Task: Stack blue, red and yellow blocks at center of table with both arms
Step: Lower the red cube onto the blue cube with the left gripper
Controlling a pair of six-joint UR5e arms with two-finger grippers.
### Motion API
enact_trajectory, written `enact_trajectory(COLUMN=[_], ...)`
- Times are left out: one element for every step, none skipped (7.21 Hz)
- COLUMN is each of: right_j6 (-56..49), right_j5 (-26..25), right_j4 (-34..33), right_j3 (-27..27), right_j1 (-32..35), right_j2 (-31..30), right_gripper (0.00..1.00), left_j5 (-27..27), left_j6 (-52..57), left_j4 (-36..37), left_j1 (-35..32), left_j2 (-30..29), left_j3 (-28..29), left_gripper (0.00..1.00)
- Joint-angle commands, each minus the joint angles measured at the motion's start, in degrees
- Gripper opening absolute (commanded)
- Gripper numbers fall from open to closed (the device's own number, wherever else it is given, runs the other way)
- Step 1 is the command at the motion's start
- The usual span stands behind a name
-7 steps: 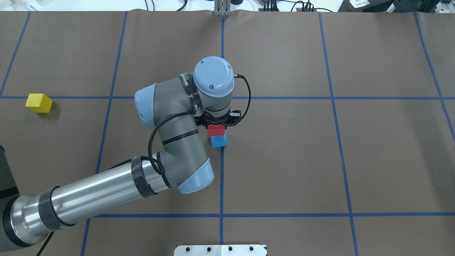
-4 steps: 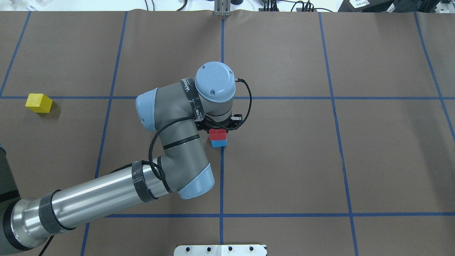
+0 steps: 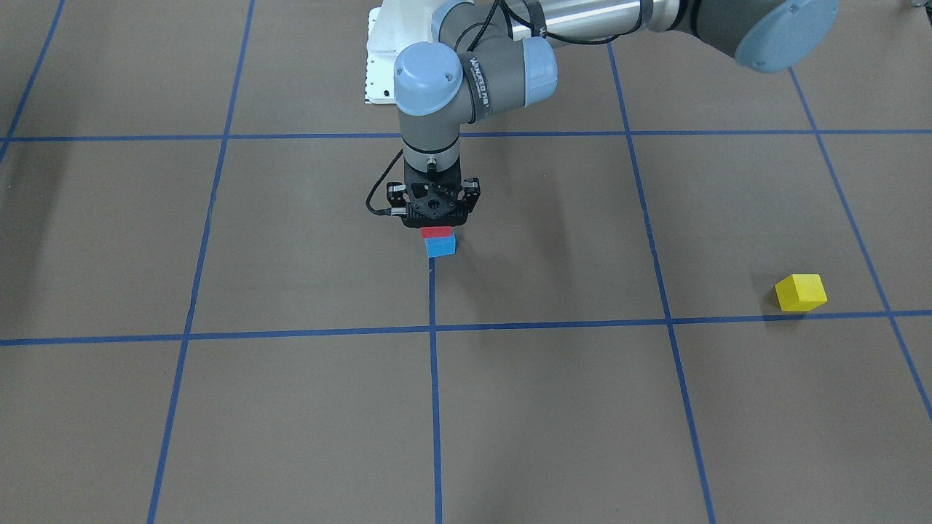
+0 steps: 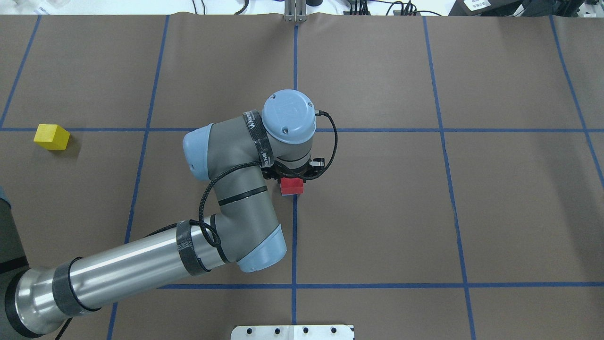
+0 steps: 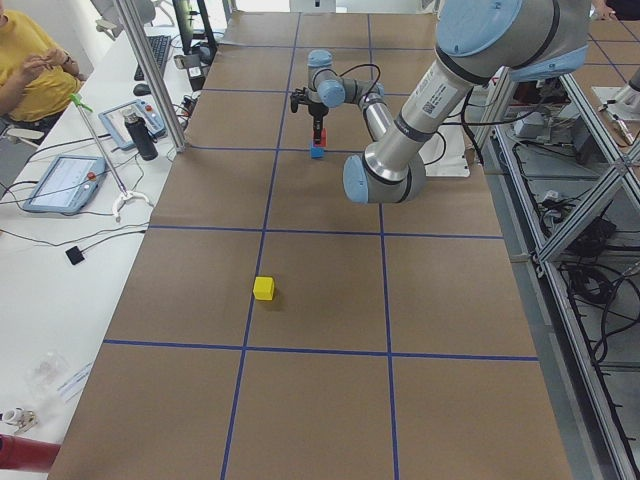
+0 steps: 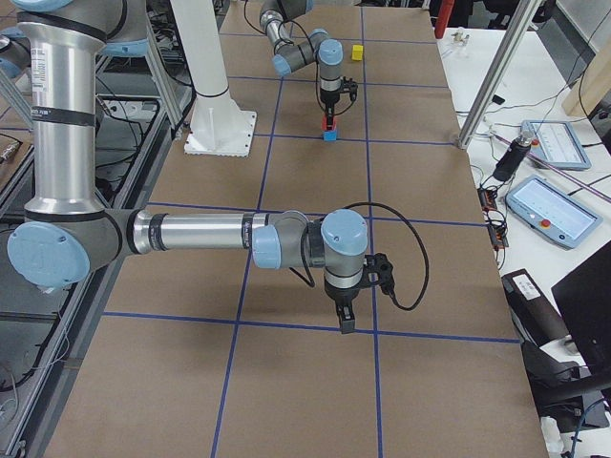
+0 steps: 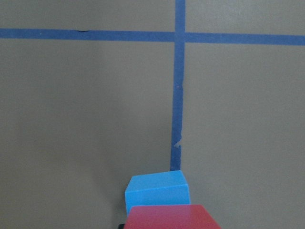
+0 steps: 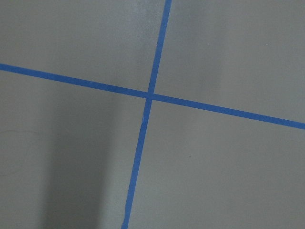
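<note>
My left gripper (image 3: 435, 227) is shut on the red block (image 3: 436, 232) and holds it just above the blue block (image 3: 440, 247) at the table's centre, not yet lined up or resting on it. In the overhead view the red block (image 4: 291, 187) covers the blue one. The left wrist view shows the red block (image 7: 172, 217) with the blue block (image 7: 157, 192) just under it. The yellow block (image 4: 51, 137) lies alone at the far left of the table. My right gripper (image 6: 344, 324) hangs over the tape lines near the right end; I cannot tell if it is open.
The white robot base plate (image 4: 292, 332) sits at the near edge. Blue tape lines (image 4: 295, 236) grid the brown table cover. An operator (image 5: 30, 60) and tablets (image 5: 62, 182) are at a side table beyond the far edge.
My left gripper has carried the red block nearer to me and down over the blue block, which it now covers in the overhead view. The yellow block has not moved.
</note>
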Motion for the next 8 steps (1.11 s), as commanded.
enact_trajectory(right_j6=[0.00,0.00,0.00,0.00,0.00,0.00,0.00,0.00], right_j5=[-0.03,-0.12,-0.03,-0.03,-0.03,-0.03,-0.03,-0.03], right_j4=[-0.07,-0.07,-0.07,-0.07,-0.07,0.02,0.02,-0.07], right_j3=[-0.09,-0.09,-0.18,-0.18,-0.18,-0.09,-0.09,-0.18], right_j1=[0.00,0.00,0.00,0.00,0.00,0.00,0.00,0.00], right_j2=[0.21,0.39,0.39,0.39,0.39,0.39,0.47,0.56], right_gripper=[1.00,1.00,1.00,1.00,1.00,1.00,1.00,1.00], left_j5=[0.00,0.00,0.00,0.00,-0.09,-0.09,0.00,-0.17], left_j6=[0.33,0.59,0.60,0.60,0.60,0.60,0.60,0.60], left_j4=[0.00,0.00,0.00,0.00,0.08,0.00,0.00,0.17], left_j1=[-0.09,-0.44,-0.62,-0.79,-1.05,-1.06,-1.06,-1.23], left_j2=[0.15,0.24,0.42,0.77,0.77,0.77,0.77,0.86], left_j3=[-0.64,-0.73,-0.73,-0.91,-0.91,-0.91,-1.87,-3.96], left_gripper=[0.62,0.62,0.62,0.62,0.62,0.72,1.00,1.00])
